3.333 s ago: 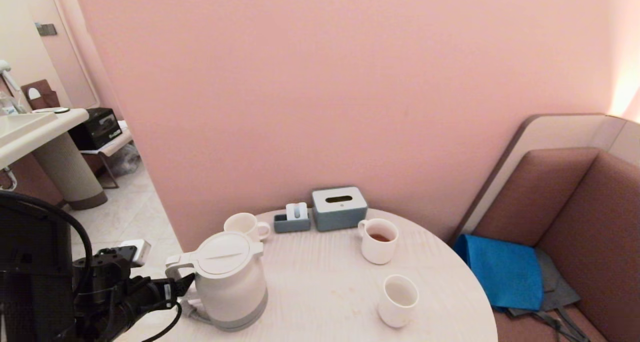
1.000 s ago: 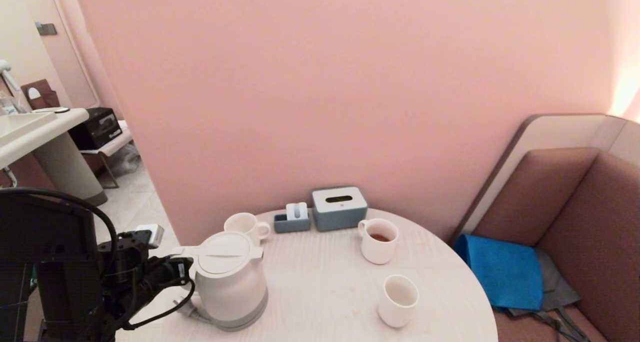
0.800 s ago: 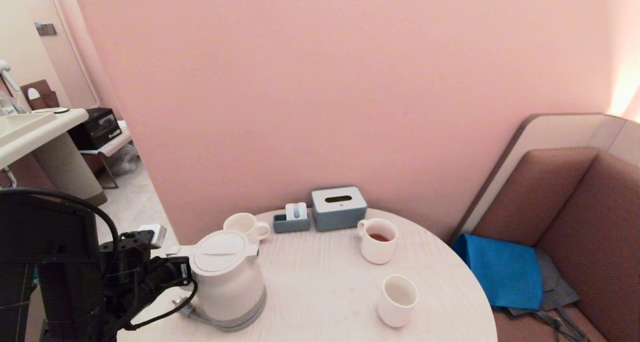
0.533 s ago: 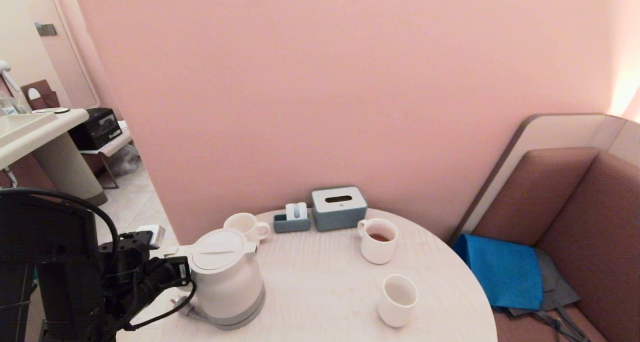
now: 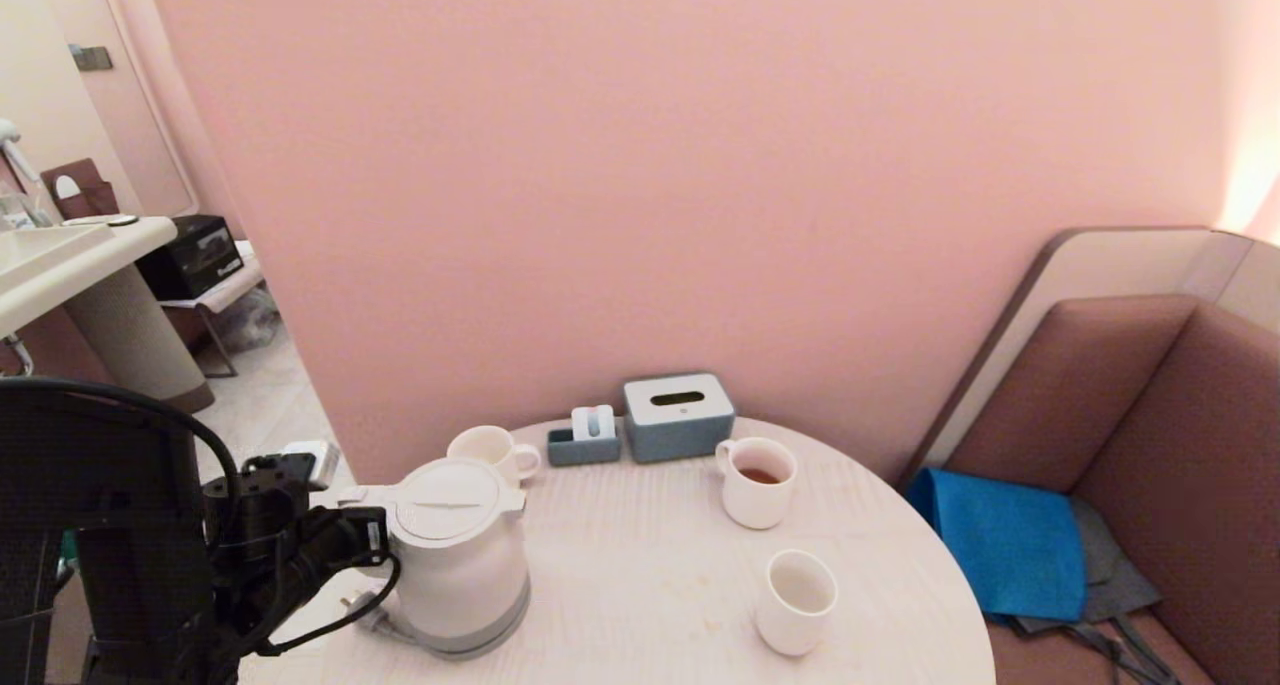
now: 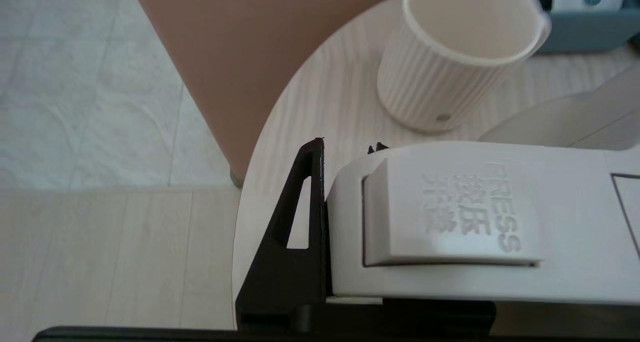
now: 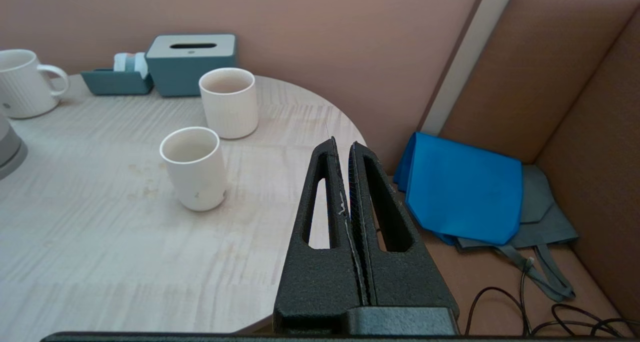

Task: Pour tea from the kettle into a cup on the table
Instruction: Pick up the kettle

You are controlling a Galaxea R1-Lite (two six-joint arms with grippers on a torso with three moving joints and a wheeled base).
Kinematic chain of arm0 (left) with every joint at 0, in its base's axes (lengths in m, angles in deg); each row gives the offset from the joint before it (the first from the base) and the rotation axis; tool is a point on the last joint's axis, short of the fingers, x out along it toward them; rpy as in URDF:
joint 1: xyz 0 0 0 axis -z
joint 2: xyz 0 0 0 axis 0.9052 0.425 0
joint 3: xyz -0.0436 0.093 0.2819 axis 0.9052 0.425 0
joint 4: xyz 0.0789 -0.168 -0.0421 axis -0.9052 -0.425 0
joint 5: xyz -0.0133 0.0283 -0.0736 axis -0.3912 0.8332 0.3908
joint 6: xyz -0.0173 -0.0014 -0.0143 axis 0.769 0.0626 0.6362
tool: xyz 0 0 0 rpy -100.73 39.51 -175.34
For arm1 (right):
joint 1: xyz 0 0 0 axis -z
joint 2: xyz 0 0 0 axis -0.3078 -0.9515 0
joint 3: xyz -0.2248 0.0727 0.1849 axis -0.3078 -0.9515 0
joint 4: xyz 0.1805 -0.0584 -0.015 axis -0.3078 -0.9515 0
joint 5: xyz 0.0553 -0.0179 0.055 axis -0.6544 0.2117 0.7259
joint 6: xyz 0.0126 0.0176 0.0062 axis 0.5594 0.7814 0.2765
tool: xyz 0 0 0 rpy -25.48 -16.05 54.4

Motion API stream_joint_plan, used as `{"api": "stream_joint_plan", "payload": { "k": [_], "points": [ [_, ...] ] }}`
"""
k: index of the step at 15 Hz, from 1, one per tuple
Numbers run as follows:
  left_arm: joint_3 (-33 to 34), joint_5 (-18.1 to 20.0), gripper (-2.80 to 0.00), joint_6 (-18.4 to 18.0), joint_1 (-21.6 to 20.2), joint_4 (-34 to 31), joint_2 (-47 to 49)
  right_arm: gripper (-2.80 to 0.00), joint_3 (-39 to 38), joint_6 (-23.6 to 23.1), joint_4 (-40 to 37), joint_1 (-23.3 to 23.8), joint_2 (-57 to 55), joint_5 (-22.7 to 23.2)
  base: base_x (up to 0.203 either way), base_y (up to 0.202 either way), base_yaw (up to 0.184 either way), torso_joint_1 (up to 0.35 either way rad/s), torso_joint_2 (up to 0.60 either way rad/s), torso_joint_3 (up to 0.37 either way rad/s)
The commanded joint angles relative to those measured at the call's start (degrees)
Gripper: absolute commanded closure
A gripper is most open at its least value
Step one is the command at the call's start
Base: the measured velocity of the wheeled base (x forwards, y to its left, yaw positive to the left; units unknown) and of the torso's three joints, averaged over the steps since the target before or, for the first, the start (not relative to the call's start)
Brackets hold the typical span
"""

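Kettle handle hidden by left hand [image 5: 352, 537].

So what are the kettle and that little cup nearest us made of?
The kettle looks like matte white plastic: moulded lid seams, embossed PRESS button, grey base band. The cup seems glazed ceramic, going by its thick rim and soft sheen, though I can't be sure.

Grey-blue tissue box [image 5: 678, 416] by the wall; small tray [image 5: 584, 446] beside it. Two handled mugs [image 5: 492, 452] [image 5: 756, 481]. Blue cloth [image 5: 1010, 542] on bench seat [image 5: 1150, 435].
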Motion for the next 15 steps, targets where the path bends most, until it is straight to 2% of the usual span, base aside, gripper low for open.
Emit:
{"api": "stream_joint_plan", "payload": {
  "k": [1, 11, 15],
  "points": [
    [-0.38, -0.38, 0.00, 0.32, 1.03, 3.30, -3.40, 0.00, 0.00, -0.02, 0.01, -0.05, -0.07, 0.01, 0.000, 0.000, 0.000, 0.000, 0.00, 0.000],
    [1.72, -0.51, 0.00, 0.43, 2.75, 3.22, -9.88, 0.00, 0.00, -0.02, 0.01, -0.05, -0.07, 0.01, 0.000, 0.000, 0.000, 0.000, 0.00, 0.000],
    [-1.36, -1.96, 0.00, 0.36, 6.52, -7.25, -16.61, 0.00, 0.00, -0.02, 0.01, -0.05, -0.07, 0.01, 0.000, 0.000, 0.000, 0.000, 0.00, 0.000]
  ]
}}
